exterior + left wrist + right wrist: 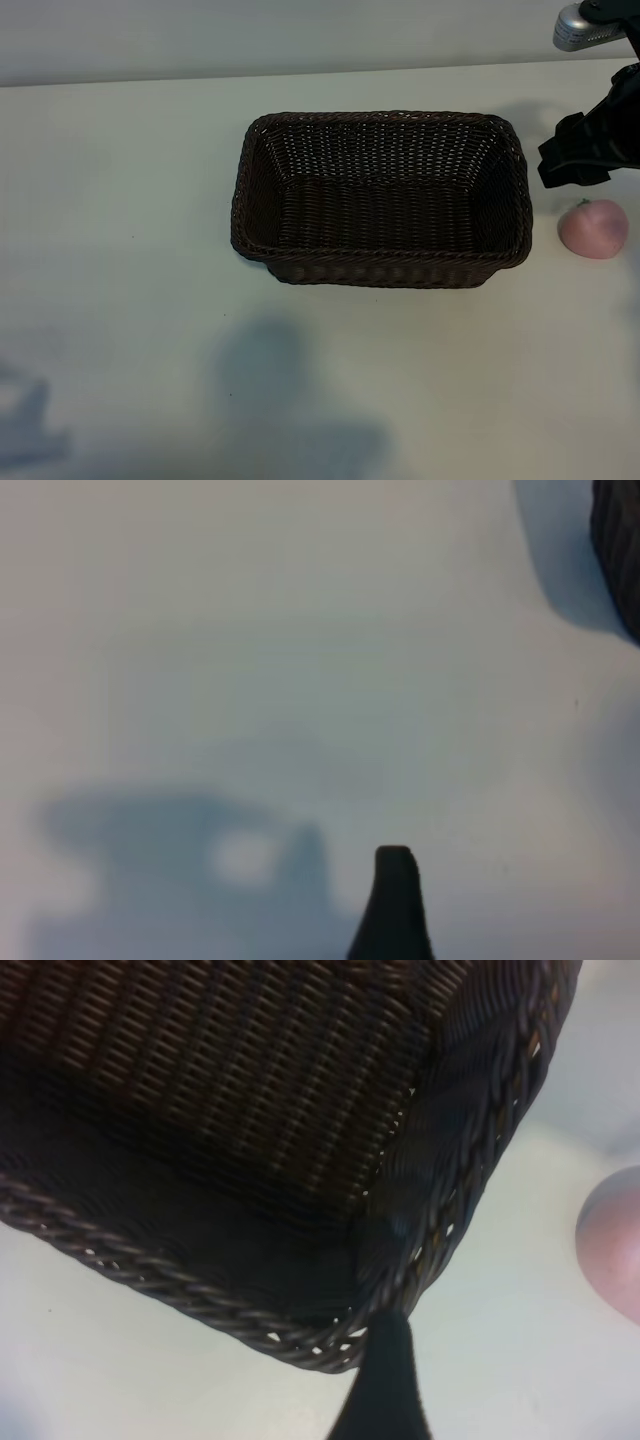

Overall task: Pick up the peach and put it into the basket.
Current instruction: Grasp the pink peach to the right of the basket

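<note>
Sideways basket [382, 268], long axis left-right, beside peach [594, 229].

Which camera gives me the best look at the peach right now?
The exterior view: the whole peach shows on the table, right of the basket, below the right gripper. The right wrist view catches only its edge. The left wrist view shows none of it.

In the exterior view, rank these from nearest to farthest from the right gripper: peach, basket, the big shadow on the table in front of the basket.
From the right gripper:
1. peach, just below it.
2. basket, to its left, mid-table.
3. shadow, front of the table.
</note>
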Tool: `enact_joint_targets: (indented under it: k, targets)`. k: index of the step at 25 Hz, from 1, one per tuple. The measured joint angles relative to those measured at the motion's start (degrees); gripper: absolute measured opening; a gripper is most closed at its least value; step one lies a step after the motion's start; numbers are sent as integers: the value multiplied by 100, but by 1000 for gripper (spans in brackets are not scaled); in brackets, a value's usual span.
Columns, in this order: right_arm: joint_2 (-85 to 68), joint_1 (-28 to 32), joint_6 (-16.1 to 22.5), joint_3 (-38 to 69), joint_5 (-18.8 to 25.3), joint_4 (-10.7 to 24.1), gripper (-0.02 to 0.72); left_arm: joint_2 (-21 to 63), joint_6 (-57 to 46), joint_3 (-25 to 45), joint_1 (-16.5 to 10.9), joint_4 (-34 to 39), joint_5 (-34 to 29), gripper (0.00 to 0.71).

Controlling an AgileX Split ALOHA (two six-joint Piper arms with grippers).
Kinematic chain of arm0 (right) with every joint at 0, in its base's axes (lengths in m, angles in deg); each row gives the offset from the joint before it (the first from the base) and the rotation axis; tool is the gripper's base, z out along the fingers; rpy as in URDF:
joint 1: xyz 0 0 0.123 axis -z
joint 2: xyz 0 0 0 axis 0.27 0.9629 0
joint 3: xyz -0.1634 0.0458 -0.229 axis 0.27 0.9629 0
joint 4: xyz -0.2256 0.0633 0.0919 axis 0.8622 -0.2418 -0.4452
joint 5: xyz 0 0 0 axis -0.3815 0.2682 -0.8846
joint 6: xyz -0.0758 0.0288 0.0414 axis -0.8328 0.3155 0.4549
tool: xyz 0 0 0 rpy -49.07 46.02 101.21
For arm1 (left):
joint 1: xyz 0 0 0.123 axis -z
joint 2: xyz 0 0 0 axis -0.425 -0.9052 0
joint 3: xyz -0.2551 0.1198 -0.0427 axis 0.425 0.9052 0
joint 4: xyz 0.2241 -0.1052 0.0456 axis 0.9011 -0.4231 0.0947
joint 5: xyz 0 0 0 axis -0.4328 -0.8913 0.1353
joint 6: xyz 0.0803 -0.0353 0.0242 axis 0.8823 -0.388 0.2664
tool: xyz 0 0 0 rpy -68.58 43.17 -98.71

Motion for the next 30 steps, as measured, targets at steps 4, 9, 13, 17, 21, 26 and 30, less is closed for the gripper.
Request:
enact_joint_targets:
  k: [4, 9, 13, 17, 21, 26, 30]
  targets:
    - [0, 0, 0, 0, -6, 4, 595, 12, 0, 155, 0, 0, -6, 598]
    - [0, 0, 118, 0, -89, 10, 595, 17, 0, 159, 0, 0, 12, 598]
    - [0, 0, 417, 0, -200, 356, 594, 17, 0, 159, 0, 0, 12, 598]
    - [0, 0, 951, 0, -252, 1074, 573, 17, 0, 159, 0, 0, 12, 598]
    - [0, 98, 1508, 0, -360, 1526, 563, 23, 0, 159, 0, 0, 12, 598]
    - [258, 348, 1564, 0, -428, 1594, 562, 391, 0, 166, 111, 0, 7, 598]
    - [680, 360, 1559, 0, -541, 1589, 562, 822, 0, 166, 220, -5, 1, 598]
